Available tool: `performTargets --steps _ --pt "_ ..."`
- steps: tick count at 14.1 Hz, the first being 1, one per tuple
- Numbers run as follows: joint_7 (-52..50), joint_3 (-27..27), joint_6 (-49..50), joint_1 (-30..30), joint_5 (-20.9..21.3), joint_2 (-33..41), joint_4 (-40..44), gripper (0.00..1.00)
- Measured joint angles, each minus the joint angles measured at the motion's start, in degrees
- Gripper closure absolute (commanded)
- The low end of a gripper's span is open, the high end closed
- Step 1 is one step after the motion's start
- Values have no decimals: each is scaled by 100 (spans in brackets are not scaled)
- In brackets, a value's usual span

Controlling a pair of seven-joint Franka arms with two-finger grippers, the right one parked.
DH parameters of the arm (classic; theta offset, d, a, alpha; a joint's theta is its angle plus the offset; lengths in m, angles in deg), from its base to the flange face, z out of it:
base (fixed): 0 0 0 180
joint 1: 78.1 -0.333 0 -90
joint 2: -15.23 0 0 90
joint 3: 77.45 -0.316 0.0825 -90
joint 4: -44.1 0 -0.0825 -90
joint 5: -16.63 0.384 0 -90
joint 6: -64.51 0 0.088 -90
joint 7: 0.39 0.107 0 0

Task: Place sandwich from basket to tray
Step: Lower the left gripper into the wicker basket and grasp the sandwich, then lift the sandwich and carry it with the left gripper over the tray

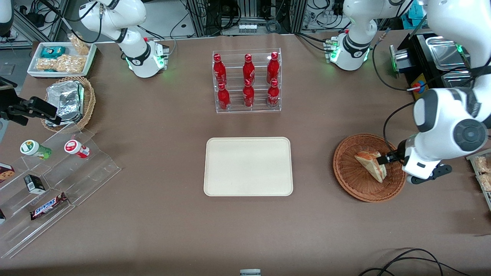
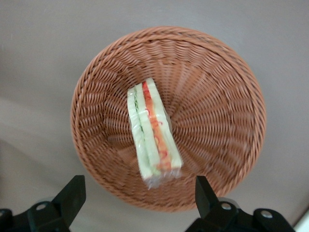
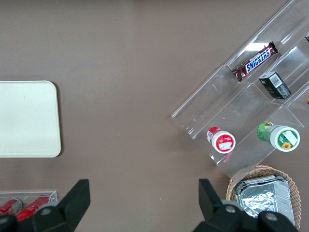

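The claw (image 1: 384, 158) hung over the reddish-brown basket (image 1: 351, 178), at the working arm's end of the tabletop (image 1: 153, 214). Its fingers (image 2: 208, 194) stood well apart, gripping nothing; in the left wrist view each finger showed clear of the wrapped sandwich (image 2: 152, 133), with the sandwich's nearer end lying between them and lower down. From the front the claw's tip seemed to sit right at the sandwich's (image 1: 371, 165) upper corner, though whether it touched the wrap could not be made out.

The sandwich lay inside the basket (image 2: 217, 92), directly under the claw, resting on its side with the layered edge facing up: pale bread, a green layer and an orange-red layer, all in clear wrap.

The cream tray (image 1: 248, 166) lay flat on the tabletop, well apart from the claw toward the parked arm's end, with nothing on it. Farther from the front camera than the tray stood a clear rack of red bottles (image 1: 247, 81). Much farther off toward the parked arm's end were a clear stepped stand (image 1: 57, 180) with snacks and a tan basket (image 1: 90, 100) holding foil packets.
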Motion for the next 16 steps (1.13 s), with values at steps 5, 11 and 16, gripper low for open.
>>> performTargets --steps 5,11,16 --pt "-2184 11 -285 5 9 -323 -150 0" --pt "-3263 17 -679 5 -132 -854 -165 77" --pt "-3363 42 -432 15 -131 -877 -83 89"
